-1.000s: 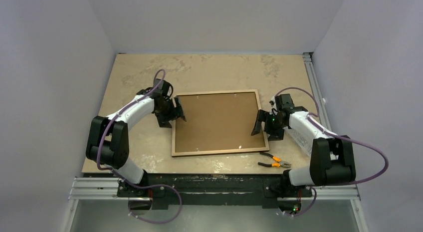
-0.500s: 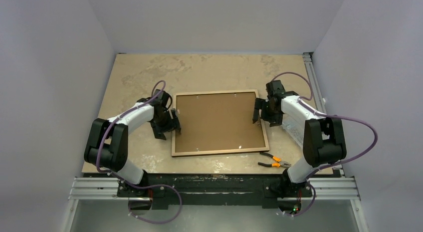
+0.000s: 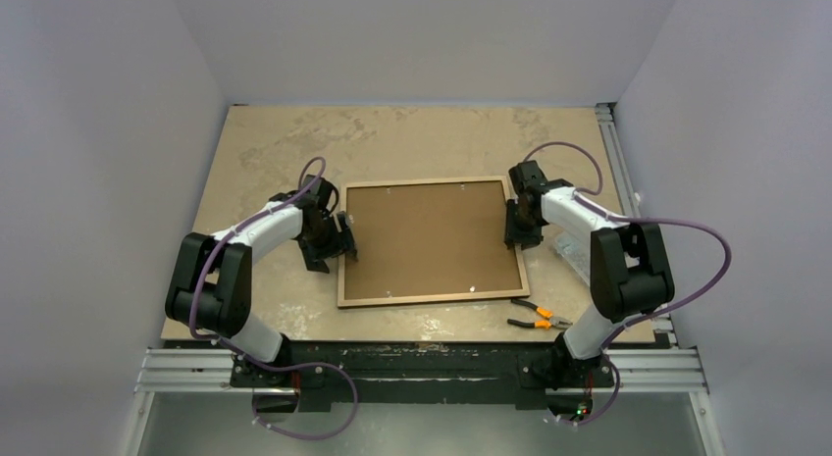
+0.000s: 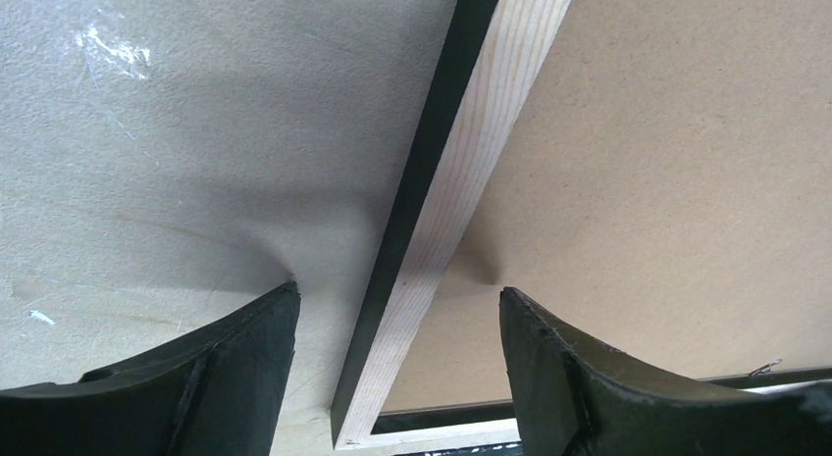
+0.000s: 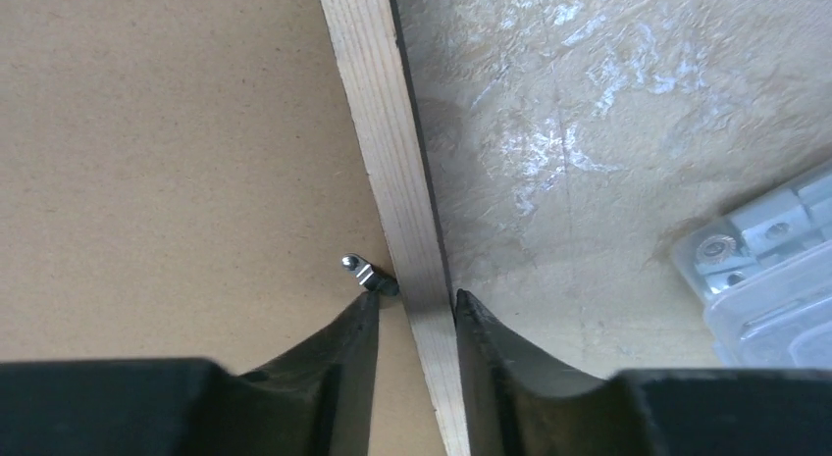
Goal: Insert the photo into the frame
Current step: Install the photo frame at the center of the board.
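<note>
Wood-backed frame [image 3: 432,298] lay face-down on table [image 3: 294,142], brown backing board [image 3: 427,238] inside. I saw left gripper [image 4: 397,297] spread wide astride frame's left rail, right gripper [image 5: 417,297] pinched onto frame's right rail.

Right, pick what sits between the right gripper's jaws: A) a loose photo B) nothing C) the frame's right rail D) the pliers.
C: the right wrist view shows the right gripper closed on the frame, one jaw on each side of its wood rail.
</note>
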You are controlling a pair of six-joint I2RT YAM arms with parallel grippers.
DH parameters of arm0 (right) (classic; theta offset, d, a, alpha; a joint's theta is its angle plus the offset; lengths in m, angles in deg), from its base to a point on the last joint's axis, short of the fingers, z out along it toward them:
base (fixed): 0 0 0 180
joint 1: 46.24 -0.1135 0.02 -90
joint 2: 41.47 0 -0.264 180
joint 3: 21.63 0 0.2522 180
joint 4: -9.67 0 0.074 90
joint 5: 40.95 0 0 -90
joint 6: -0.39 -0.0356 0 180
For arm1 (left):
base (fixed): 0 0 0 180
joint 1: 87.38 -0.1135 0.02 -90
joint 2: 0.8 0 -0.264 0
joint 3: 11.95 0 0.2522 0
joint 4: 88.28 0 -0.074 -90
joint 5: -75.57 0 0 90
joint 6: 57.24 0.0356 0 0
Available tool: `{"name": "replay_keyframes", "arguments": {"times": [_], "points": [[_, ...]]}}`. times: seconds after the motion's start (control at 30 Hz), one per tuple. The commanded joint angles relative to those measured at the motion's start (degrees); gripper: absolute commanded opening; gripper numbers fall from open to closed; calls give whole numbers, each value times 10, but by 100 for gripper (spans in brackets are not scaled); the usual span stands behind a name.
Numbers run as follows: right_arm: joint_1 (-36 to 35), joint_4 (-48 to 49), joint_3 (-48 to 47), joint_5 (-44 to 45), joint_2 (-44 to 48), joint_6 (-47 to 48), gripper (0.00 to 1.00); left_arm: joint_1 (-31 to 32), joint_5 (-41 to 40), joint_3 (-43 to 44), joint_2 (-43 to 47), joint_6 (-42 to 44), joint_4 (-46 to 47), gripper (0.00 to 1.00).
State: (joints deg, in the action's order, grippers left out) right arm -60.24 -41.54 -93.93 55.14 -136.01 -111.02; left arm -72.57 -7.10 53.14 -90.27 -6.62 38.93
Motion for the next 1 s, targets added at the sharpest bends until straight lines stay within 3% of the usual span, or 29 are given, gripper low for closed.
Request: {"name": "replay_keyframes", "arguments": {"times": [0.0, 0.17, 0.33, 0.43, 0.5, 0.6, 0.7, 0.8, 0.97], "points": [[-1, 7, -20, 30, -19, 3, 25, 0, 9, 2, 4, -2, 25, 72], [-2, 18, -19, 27, -16, -1, 4, 0, 9, 2, 8, 2, 23, 72], [-1, 19, -20, 17, -1, -1, 3, 0, 9, 0, 8, 4, 21, 72], [-1, 20, -16, -7, 13, -1, 12, 0, 9, 0, 9, 5, 21, 72], [-2, 15, -16, 0, 20, 4, 29, 0, 10, -1, 9, 5, 23, 72], [-1, 18, -16, -4, 19, 10, 47, 0, 15, 2, 4, 5, 26, 72], [-2, 19, -20, -4, 4, 11, 49, 0, 20, 4, -2, 6, 28, 71], [-2, 21, -21, 6, -13, 9, 44, 0, 21, 4, -2, 7, 28, 71], [-1, 29, -23, 22, -28, 1, 8, 0, 26, 2, -1, 8, 31, 70]]}}
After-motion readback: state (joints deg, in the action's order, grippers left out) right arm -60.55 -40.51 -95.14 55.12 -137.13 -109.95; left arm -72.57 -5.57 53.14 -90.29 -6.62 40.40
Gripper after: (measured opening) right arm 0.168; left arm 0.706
